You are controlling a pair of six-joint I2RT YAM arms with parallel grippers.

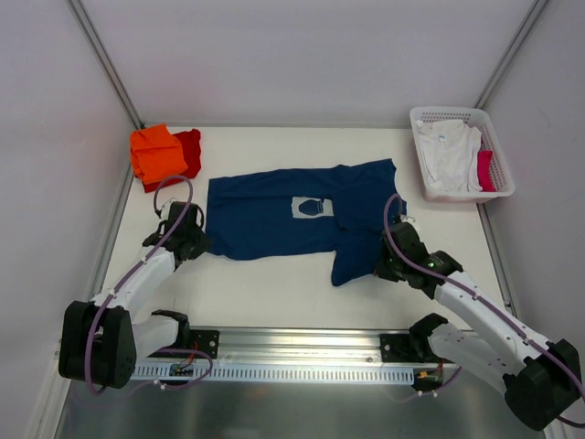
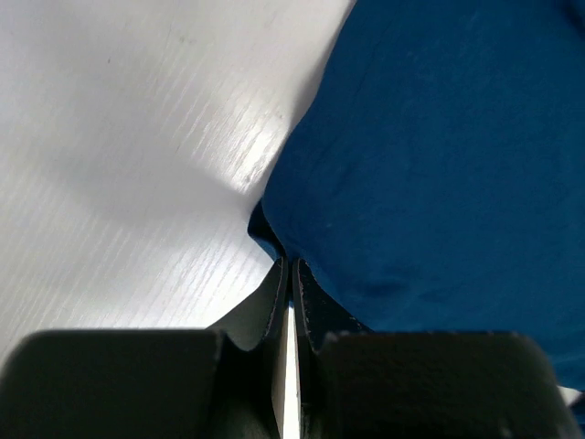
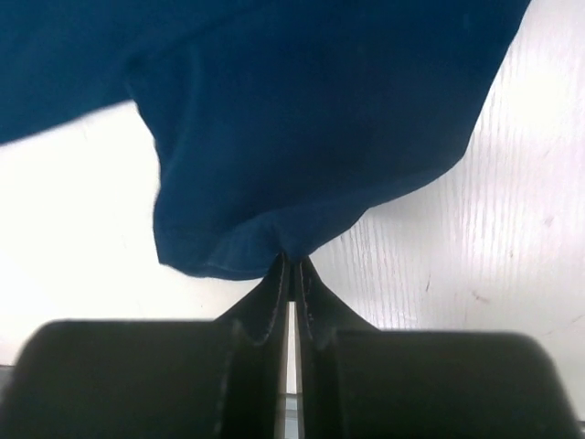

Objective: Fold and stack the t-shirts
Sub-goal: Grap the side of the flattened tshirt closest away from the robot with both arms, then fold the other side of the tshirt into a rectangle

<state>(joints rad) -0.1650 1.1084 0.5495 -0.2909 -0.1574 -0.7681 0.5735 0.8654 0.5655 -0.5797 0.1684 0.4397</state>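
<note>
Left gripper (image 2: 290,265), right gripper (image 3: 291,261) clamped tight on navy t-shirt (image 1: 274,215) edges. Cloth light, limp, sags; best held at corners.

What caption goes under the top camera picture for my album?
The robot's left hand and right hand each pinch the near side of the spread-out navy t-shirt.

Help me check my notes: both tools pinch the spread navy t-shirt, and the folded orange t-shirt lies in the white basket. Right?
Not quite. The top view shows the orange t-shirt on the red t-shirt at the table's far left corner, not in the basket. The left tool and right tool do pinch the navy t-shirt.
</note>
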